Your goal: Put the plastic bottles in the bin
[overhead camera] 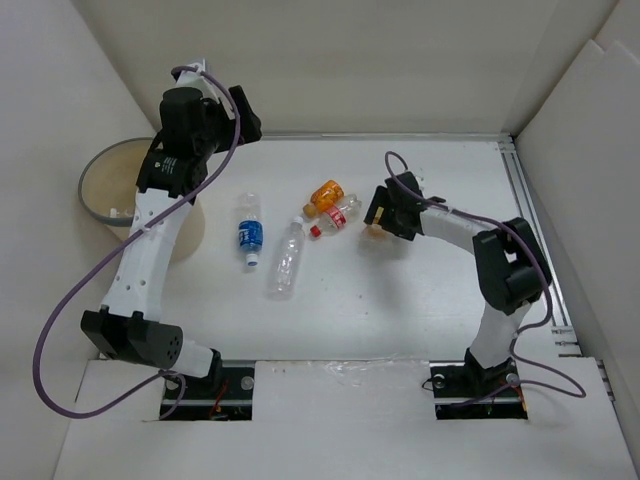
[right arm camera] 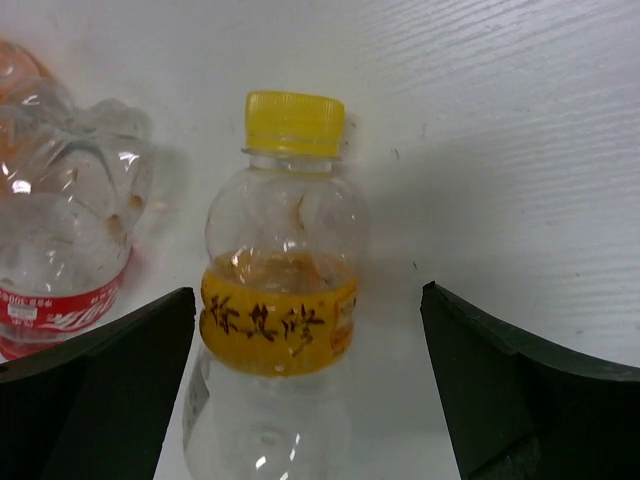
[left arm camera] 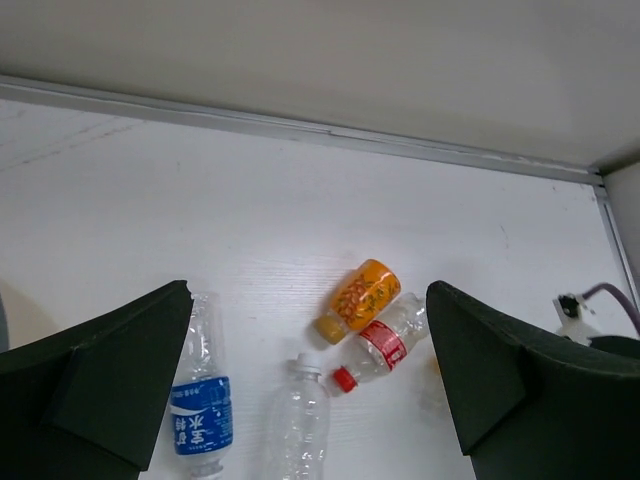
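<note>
The bin [overhead camera: 95, 165] stands at the far left, partly hidden by my left arm. My left gripper [overhead camera: 240, 112] is open and empty, high over the table's back left. Its wrist view [left arm camera: 308, 335] looks down on a blue-labelled bottle [left arm camera: 203, 420], a clear bottle [left arm camera: 298, 425], an orange bottle [left arm camera: 362, 297] and a red-labelled bottle [left arm camera: 385, 345]. All lie on the table [overhead camera: 249, 232]. My right gripper [overhead camera: 385, 215] is open. Its fingers [right arm camera: 110, 370] stand either side of a yellow-capped bottle [right arm camera: 285, 300], nearer the left finger, not gripping it.
Cream walls enclose the table on the left, back and right. A metal rail [overhead camera: 520, 200] runs along the right edge. The red-labelled bottle [right arm camera: 60, 230] lies just left of the right gripper's fingers. Purple cables loop from both arms.
</note>
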{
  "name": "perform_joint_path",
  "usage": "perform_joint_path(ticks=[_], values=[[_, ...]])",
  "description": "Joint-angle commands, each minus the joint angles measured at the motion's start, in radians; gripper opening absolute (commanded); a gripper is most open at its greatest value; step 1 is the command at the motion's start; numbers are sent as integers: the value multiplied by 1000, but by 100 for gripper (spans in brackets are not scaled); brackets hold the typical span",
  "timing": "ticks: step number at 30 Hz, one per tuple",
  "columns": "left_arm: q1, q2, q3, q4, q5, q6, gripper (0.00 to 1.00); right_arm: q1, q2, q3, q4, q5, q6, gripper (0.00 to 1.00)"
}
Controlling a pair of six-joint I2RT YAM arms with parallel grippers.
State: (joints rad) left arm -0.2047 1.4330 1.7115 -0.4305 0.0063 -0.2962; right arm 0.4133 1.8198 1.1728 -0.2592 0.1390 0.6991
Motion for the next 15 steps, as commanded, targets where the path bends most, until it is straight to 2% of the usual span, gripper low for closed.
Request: perform_joint_path(ticks=[1,4,7,9,10,11,12,14,15], values=[[2,-57,-26,82,122,20,100,9,53,74,92,20,53,97],[2,-57,-39,93,152,20,100,9,113,108,80,33,62,94],[2,-46,-49,93,182,11,100,-1,122,108,60,42,62,83],[2,-37,-49,93,196,11,100,-1,122,93,60,60,71,62],[2,-26,-49,93,233,11,100,-1,122,82,60,60,57,38],[2,-26,-49,93,233,11,100,-11,112,82,60,60,57,27],[2,-11,-49,93,266,0,100,-11,111,82,60,60,57,22],[2,7,-61,104,319,-14,100,-33,75,82,38,60,33,5],[-13,29,-82,125,368,-30,100,-59,58,82,38,60,10,3]])
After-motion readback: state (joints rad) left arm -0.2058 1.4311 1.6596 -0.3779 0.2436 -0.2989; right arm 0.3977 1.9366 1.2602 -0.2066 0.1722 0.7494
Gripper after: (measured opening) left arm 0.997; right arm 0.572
